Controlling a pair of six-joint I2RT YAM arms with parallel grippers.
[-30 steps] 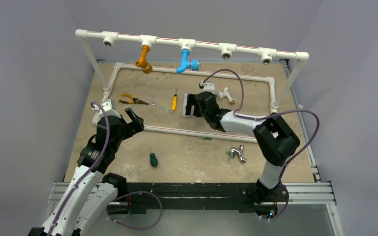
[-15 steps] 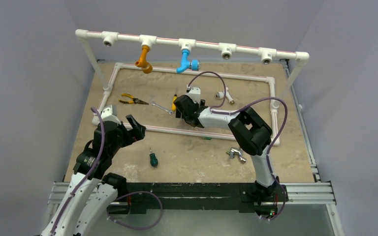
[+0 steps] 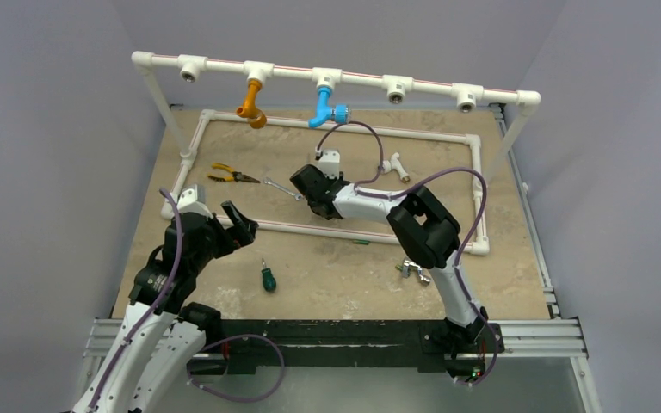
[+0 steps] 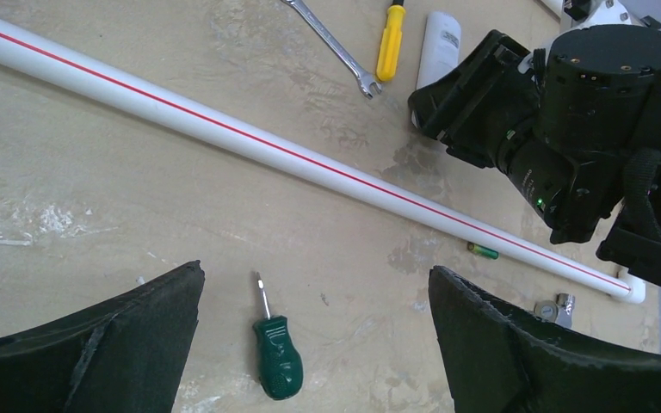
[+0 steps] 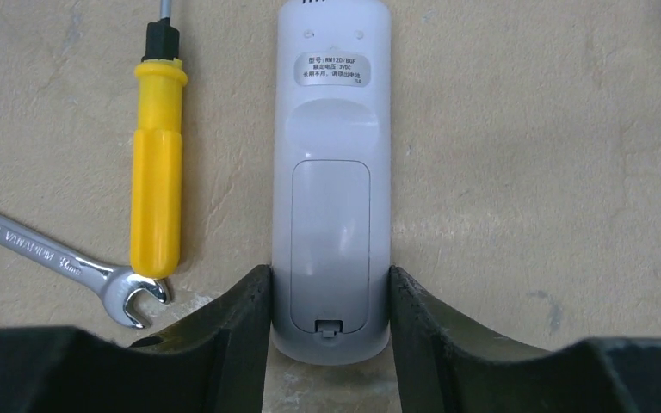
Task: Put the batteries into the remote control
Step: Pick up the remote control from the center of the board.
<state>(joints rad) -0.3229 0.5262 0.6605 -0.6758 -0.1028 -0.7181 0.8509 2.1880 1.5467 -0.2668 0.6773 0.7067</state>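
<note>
We see right gripper (image 5: 331, 277) clamped on near end of remote control (image 5: 331, 172), fingers (image 5: 241, 318) tight against both long sides. Remote control back-up, mid-table toward far edge, yellow screwdriver (image 5: 157, 206) just beside. Left gripper (image 4: 314, 271) spread wide over near-left area. One battery (image 4: 482, 250) just beside white pipe (image 4: 224, 129), well apart from both grippers.

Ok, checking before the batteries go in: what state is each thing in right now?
remote control, face down on the table, back up.
battery cover, shut on the remote.
battery, loose on the table beside the pipe.
right gripper, fingers flank the remote's near end; grip unclear.
left gripper, open, empty.
</note>
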